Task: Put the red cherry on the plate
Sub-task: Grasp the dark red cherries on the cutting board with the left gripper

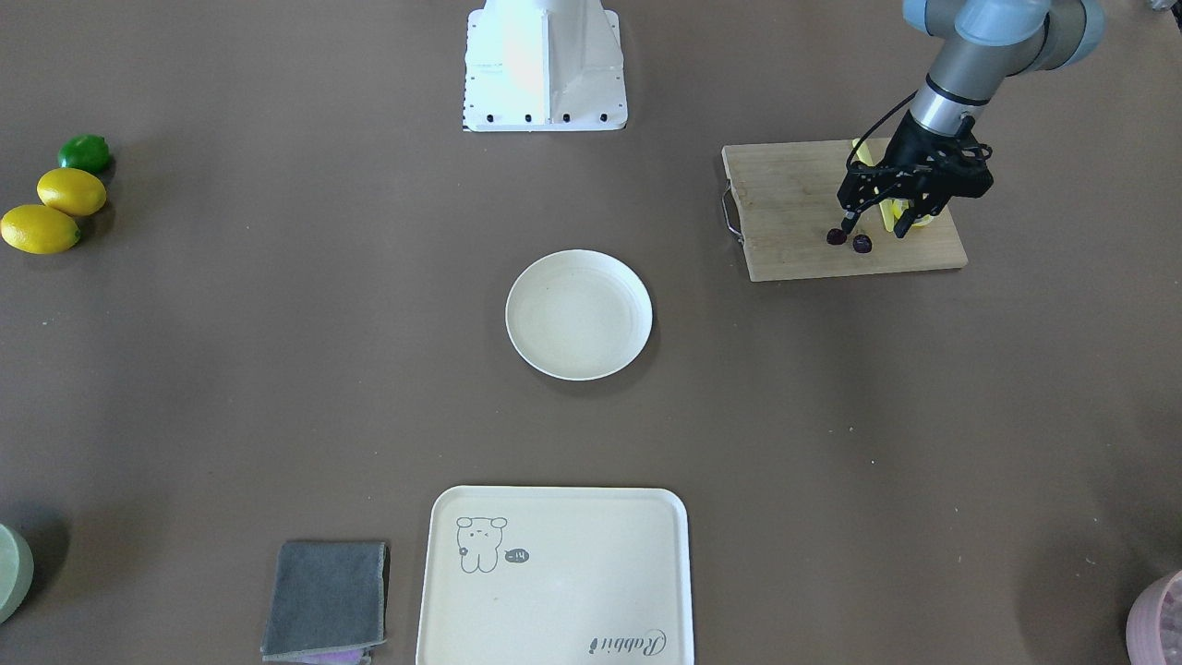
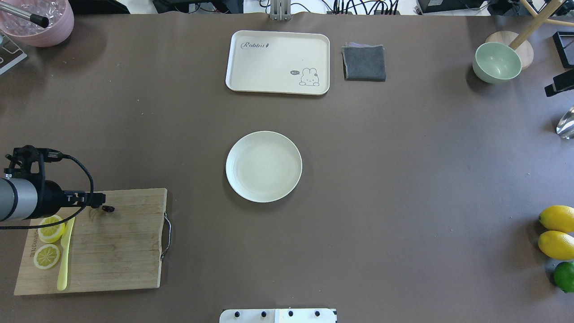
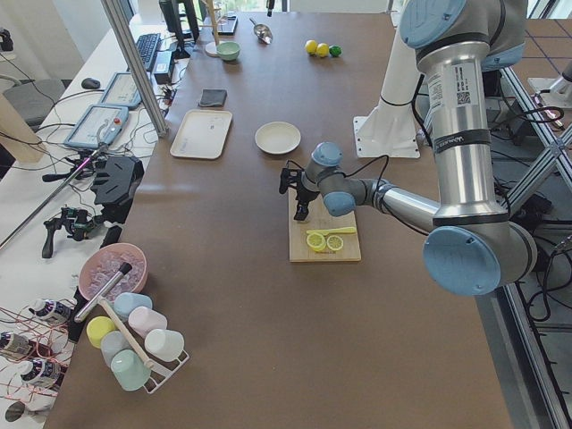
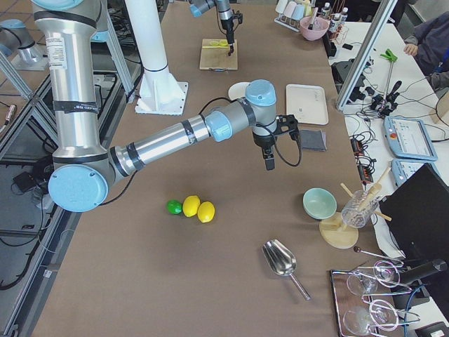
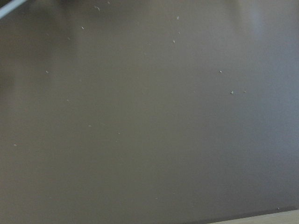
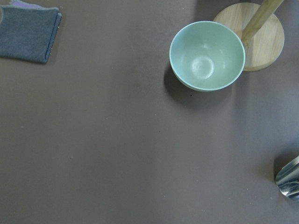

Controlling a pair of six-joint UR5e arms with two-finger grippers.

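Observation:
The red cherry (image 1: 862, 243), two tiny dark balls on thin stems, is at the front edge of the wooden cutting board (image 1: 794, 212). My left gripper (image 1: 848, 226) points straight down onto it, its fingers still wide open. From overhead one dark cherry (image 2: 108, 208) shows just past the gripper (image 2: 102, 207). The plate (image 1: 579, 314), round and cream-white, lies bare at the table's middle (image 2: 263, 166), well away from the board. My right gripper (image 4: 270, 160) hovers over bare table near the grey cloth; I cannot tell whether it is open or shut.
Two lemon slices (image 2: 50, 228) and a yellow knife (image 2: 64, 264) share the board. A cream tray (image 2: 278, 63) and a grey cloth (image 2: 364, 63) lie beyond the plate. A green bowl (image 2: 497, 62), two lemons (image 1: 55, 212) and a lime (image 1: 85, 152) sit on my right side.

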